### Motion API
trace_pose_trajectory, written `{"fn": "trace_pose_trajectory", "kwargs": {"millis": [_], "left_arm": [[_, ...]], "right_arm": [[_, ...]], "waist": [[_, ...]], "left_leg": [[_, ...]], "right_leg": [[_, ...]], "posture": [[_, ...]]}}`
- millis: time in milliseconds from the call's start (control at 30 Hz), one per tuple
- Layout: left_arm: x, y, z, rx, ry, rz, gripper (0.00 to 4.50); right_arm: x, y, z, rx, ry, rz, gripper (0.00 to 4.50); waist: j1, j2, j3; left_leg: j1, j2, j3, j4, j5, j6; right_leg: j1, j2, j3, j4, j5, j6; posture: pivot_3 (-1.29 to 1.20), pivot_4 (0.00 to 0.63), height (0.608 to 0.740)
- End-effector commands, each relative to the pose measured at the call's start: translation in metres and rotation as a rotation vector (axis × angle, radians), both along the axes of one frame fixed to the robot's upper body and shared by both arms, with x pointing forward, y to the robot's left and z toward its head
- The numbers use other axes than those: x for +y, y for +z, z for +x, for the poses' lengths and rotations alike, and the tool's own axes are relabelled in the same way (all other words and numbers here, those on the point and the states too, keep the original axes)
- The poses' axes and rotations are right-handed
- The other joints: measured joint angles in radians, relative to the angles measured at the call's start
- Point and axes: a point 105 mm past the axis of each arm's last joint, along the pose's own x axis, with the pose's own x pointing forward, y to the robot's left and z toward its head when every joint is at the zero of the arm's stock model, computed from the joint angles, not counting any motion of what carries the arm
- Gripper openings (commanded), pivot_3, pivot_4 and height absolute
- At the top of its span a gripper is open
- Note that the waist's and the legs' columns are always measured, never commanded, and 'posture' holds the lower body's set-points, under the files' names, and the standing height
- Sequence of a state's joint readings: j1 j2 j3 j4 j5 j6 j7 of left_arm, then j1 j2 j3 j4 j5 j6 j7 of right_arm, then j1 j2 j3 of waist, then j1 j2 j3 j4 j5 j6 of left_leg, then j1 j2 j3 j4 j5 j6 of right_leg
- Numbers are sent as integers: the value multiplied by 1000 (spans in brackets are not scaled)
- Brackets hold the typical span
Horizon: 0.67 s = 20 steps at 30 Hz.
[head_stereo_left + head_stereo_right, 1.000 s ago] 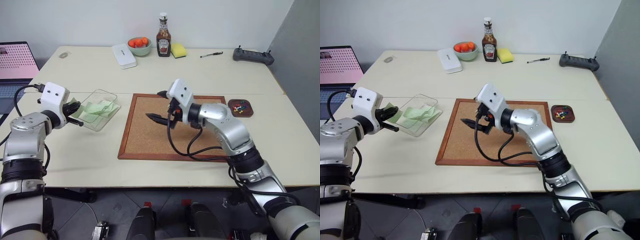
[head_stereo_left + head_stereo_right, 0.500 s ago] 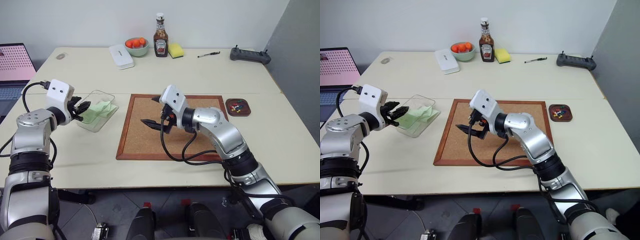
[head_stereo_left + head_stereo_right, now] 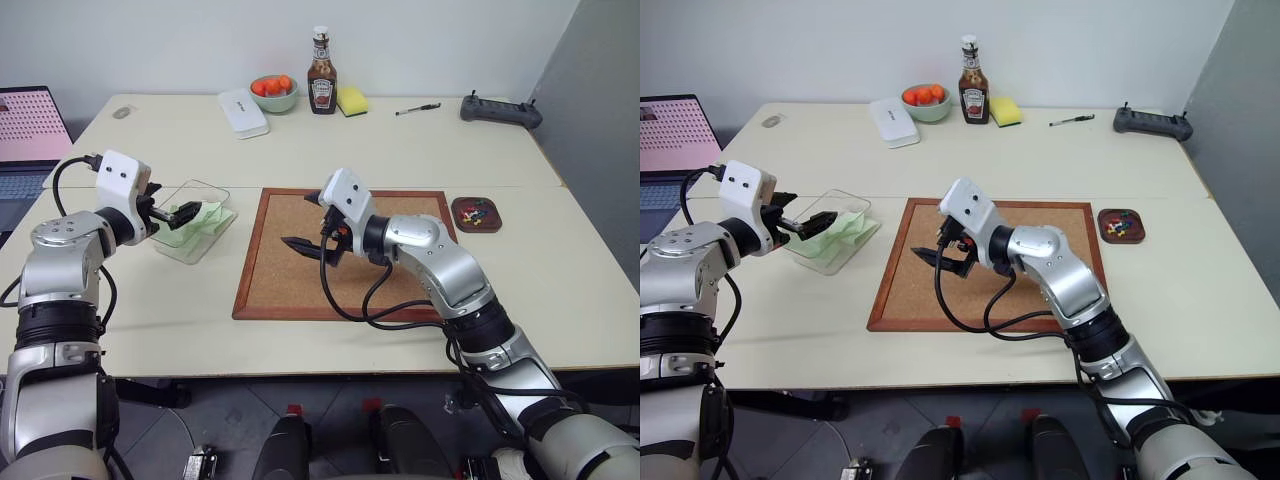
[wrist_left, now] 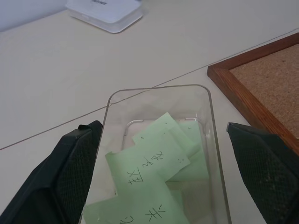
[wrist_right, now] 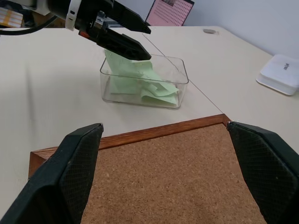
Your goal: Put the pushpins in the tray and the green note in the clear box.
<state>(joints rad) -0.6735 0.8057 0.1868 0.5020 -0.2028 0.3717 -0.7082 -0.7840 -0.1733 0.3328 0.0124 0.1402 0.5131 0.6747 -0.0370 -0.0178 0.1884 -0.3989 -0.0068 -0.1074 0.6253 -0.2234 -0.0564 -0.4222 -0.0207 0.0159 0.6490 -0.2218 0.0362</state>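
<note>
Green notes (image 4: 154, 163) lying inside the clear box (image 4: 211, 140), several sheets overlapped, at least two bearing handwriting. Left end effector (image 3: 176, 214) spread wide and empty, poised at the near end of the box, one finger to each side of it. Judged: note placement done, none seen elsewhere on the worktop (image 3: 400, 140).

Pushpins (image 3: 480, 210) gathered in the tray (image 3: 462, 216), just off the right edge of the corkboard (image 3: 290, 280). Cork face bare in every view that covers it; no stray pins found there, though anything that small could escape notice. Judged: pin part also done, task at or near its end.

Right end effector (image 3: 305, 245) spread wide, empty, hovering over the left part of the corkboard and pointing toward the box.

Differences between views: left wrist view gives the writing on the notes and the box's clear rim, not readable from the head views. Right wrist view gives the left end effector's black fingers (image 5: 122, 44) over the box from the far side. Head views alone take in the tray, plus the ketchup bottle (image 3: 322, 72), fruit bowl (image 3: 274, 93) and sponge (image 3: 352, 99) along the far edge.
</note>
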Motion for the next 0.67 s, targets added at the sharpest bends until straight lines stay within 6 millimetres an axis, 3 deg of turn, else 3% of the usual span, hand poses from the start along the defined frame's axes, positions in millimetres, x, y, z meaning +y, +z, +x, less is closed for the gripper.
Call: {"fn": "trace_pose_trajectory", "kwargs": {"millis": [33,100,167,300,467,667], "left_arm": [[-8,50,-8,-195,-47,-16,4486],[-25,64,-16,-257,-122,-24,4486],[-44,60,-24,-237,-193,-4,4486],[-77,29,-38,-178,-273,70,4486],[-120,-13,-58,-110,-383,27,4486],[-138,-39,-73,-55,-450,-10,4486]], "right_arm": [[-8,21,-2,-19,-9,113,4500],[-19,27,-6,-12,-14,179,4500],[-33,27,-9,-4,-28,219,4500],[-73,3,-12,48,-110,161,4500],[-120,-21,-12,66,-220,78,4500],[-143,-39,-22,90,-251,48,4500]], "waist": [[0,0,0],[3,0,0],[6,0,0],[5,0,0],[4,0,0],[-1,0,0]], "left_leg": [[0,0,0,0,0,0],[0,0,0,0,0,0],[-1,-1,0,0,0,0],[0,-2,1,0,0,0],[0,0,1,1,0,0],[2,1,2,0,0,0]], "right_leg": [[0,0,0,0,0,0],[0,0,0,0,0,0],[0,-1,0,-1,0,0],[2,-3,1,-2,0,0],[2,-1,1,-1,0,0],[2,1,2,0,0,-1]], "posture": [[0,150,740],[0,150,740],[0,150,740],[0,150,740],[0,150,740],[0,150,740]]}}
